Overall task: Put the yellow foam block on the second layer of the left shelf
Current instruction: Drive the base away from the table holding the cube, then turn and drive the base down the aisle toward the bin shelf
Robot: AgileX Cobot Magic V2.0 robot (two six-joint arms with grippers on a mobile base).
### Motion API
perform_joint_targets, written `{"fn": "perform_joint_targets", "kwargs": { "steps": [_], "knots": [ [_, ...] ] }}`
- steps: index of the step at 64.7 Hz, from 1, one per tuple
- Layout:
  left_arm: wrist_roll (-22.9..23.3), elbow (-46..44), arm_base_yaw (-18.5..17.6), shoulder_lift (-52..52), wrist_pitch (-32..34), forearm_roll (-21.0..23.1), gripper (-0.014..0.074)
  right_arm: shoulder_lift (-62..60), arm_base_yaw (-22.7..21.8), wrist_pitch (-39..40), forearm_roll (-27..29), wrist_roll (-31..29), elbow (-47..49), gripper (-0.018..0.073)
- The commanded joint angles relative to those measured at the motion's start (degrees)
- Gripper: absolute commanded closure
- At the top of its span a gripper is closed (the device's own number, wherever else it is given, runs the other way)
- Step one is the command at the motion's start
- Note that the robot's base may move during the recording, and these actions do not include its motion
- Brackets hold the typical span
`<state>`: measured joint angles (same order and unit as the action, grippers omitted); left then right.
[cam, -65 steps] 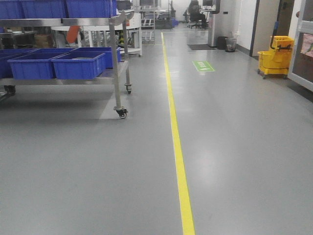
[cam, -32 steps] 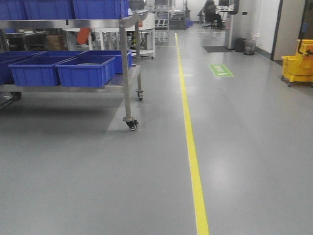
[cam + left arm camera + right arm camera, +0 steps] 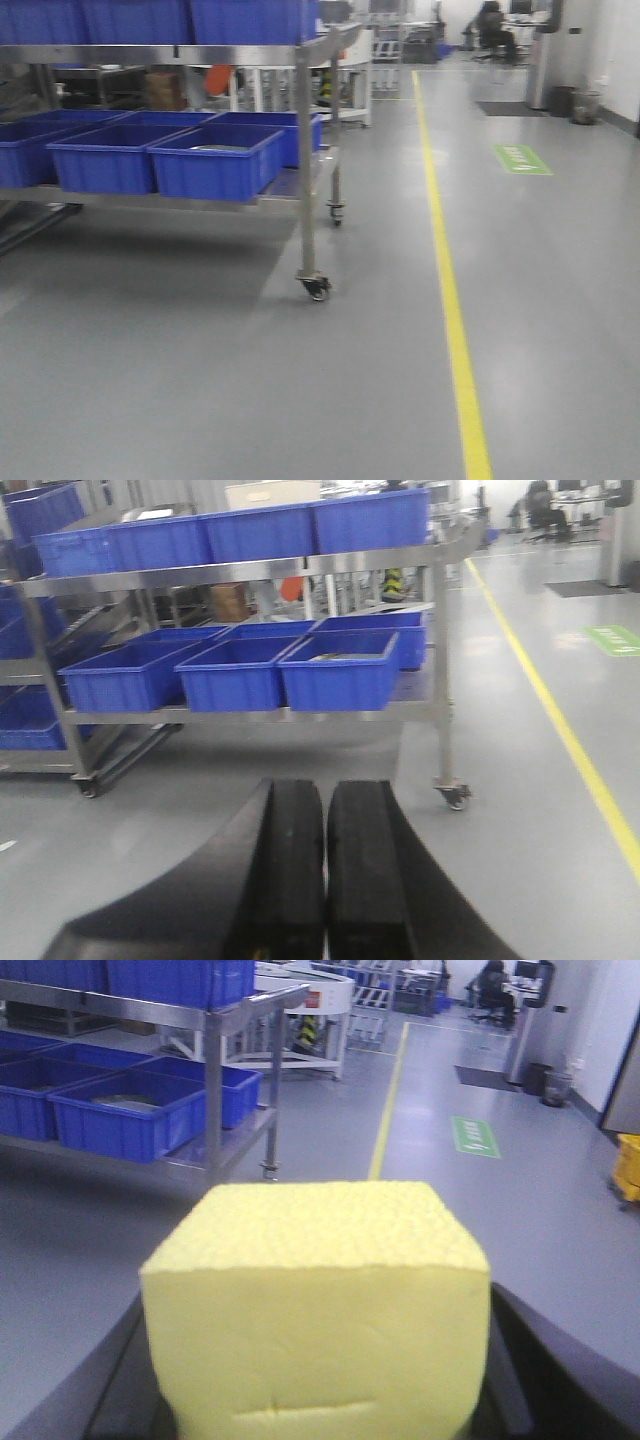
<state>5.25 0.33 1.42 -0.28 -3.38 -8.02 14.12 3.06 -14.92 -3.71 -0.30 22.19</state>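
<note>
The shelf (image 3: pixel 305 150) has slid right and nearer in the front view, while the block (image 3: pixel 318 1300), likely light and squashy, sits gripped by its sides in the right jaws, the left jaws closed and empty.

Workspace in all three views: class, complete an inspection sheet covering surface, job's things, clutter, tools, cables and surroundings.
Surface: grey floor, with a yellow line running along it.
Job's things: yellow foam block sits between the right tool's dark fingers; wheeled steel shelf stands ahead to the left, block not yet on it.
Clutter: blue bins on both shelf layers in view.
Grippers: right tool shut on the block; left tool shut, holding nothing.
Cables: nothing seen.
Surroundings: green floor sign; seated person far off.
</note>
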Motion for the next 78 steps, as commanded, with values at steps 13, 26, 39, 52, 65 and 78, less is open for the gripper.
{"fn": "perform_joint_targets", "kwargs": {
  "steps": [13,26,39,52,65,78],
  "knots": [
    [0.3,1.1,-0.4,-1.2,4.8,0.4,0.046,0.6,-0.4,5.3,-0.7,-0.3,1.7,0.0096],
    [0.3,1.1,-0.4,-1.1,4.8,0.4,0.046,0.6,-0.4,5.3,-0.7,-0.3,1.7,0.0096],
    [0.3,1.1,-0.4,-1.1,4.8,0.4,0.046,0.6,-0.4,5.3,-0.7,-0.3,1.7,0.0096],
    [0.3,1.1,-0.4,-1.1,4.8,0.4,0.046,0.6,-0.4,5.3,-0.7,-0.3,1.7,0.0096],
    [0.3,1.1,-0.4,-1.1,4.8,0.4,0.046,0.6,-0.4,5.3,-0.7,-0.3,1.7,0.0096],
    [0.3,1.1,-0.4,-1.1,4.8,0.4,0.046,0.6,-0.4,5.3,-0.7,-0.3,1.7,0.0096]
  ]
}}
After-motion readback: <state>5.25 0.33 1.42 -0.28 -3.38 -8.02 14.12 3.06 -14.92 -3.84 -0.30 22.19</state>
